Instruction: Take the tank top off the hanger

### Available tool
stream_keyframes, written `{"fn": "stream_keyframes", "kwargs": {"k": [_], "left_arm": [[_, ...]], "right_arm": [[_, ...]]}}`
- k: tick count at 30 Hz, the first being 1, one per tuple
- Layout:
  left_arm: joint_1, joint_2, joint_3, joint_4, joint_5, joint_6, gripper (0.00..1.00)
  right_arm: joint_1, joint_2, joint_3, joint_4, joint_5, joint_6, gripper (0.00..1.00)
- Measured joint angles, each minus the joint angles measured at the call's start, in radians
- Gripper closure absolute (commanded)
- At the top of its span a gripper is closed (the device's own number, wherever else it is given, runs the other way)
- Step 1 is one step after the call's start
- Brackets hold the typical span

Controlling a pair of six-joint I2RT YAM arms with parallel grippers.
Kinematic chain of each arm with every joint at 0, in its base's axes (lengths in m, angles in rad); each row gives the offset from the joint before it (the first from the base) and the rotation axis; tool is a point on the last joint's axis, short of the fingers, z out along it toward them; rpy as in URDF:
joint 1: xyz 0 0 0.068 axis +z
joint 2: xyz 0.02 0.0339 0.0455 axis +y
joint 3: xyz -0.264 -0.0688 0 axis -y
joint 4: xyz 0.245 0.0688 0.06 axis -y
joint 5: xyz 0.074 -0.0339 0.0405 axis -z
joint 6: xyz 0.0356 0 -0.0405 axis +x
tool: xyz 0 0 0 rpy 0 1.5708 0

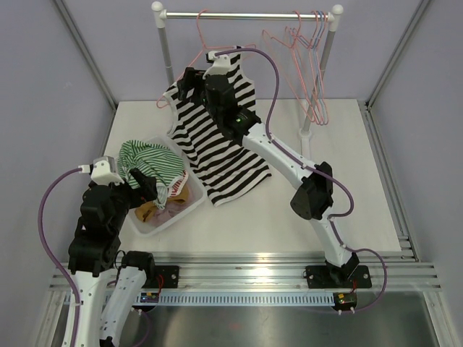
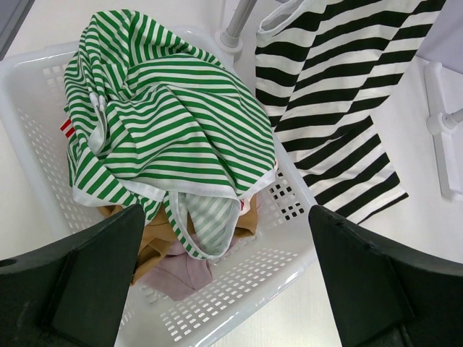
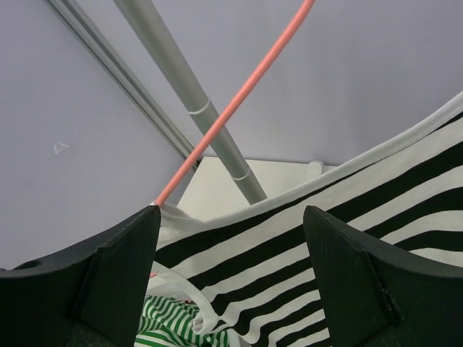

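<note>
A black-and-white striped tank top hangs on a pink hanger from the rail, its hem lying on the table. My right gripper is open at the top's left shoulder. In the right wrist view its open gripper has the striped cloth between and beyond the fingers, not pinched, and the pink hanger wire rises from beside the left finger. My left gripper is open and empty, hovering over the white basket. The left wrist view shows the same.
The basket holds a green-striped garment over tan and pink clothes. The tank top's lower part lies right of it. Several spare pink hangers hang on the rail. A rack post stands close behind the right gripper.
</note>
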Motion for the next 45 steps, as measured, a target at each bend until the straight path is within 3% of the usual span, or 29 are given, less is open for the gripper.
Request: {"fn": "stream_keyframes", "kwargs": {"k": [5,8,12,21,26,34,38,41,42,45], "left_arm": [[0.000,0.000,0.000,0.001,0.000,0.000,0.01],[-0.001,0.000,0.000,0.002,0.000,0.000,0.01],[-0.001,0.000,0.000,0.002,0.000,0.000,0.01],[-0.001,0.001,0.000,0.002,-0.001,0.000,0.01],[-0.001,0.001,0.000,0.002,-0.001,0.000,0.01],[-0.001,0.005,0.000,0.002,0.001,0.000,0.01],[-0.001,0.006,0.000,0.002,0.003,0.000,0.01],[-0.001,0.007,0.000,0.002,0.004,0.000,0.01],[-0.001,0.007,0.000,0.002,0.004,0.000,0.01],[-0.001,0.007,0.000,0.002,0.004,0.000,0.01]], "right_arm": [[0.009,-0.021,-0.006,0.029,-0.010,0.015,0.13],[0.010,0.013,0.110,-0.018,-0.006,0.022,0.13],[0.010,0.091,0.313,-0.039,0.028,0.008,0.20],[0.003,0.214,0.388,-0.039,0.116,-0.057,0.32],[-0.032,0.253,0.388,-0.076,0.111,-0.047,0.54],[-0.072,0.149,0.211,-0.077,0.108,-0.058,0.57],[-0.074,0.068,0.130,-0.088,0.047,-0.046,0.66],[-0.086,0.021,0.117,-0.112,-0.032,-0.003,0.81],[-0.096,0.004,0.113,-0.117,-0.069,0.015,0.93],[-0.133,-0.037,0.103,-0.137,-0.164,0.072,0.99]]}}
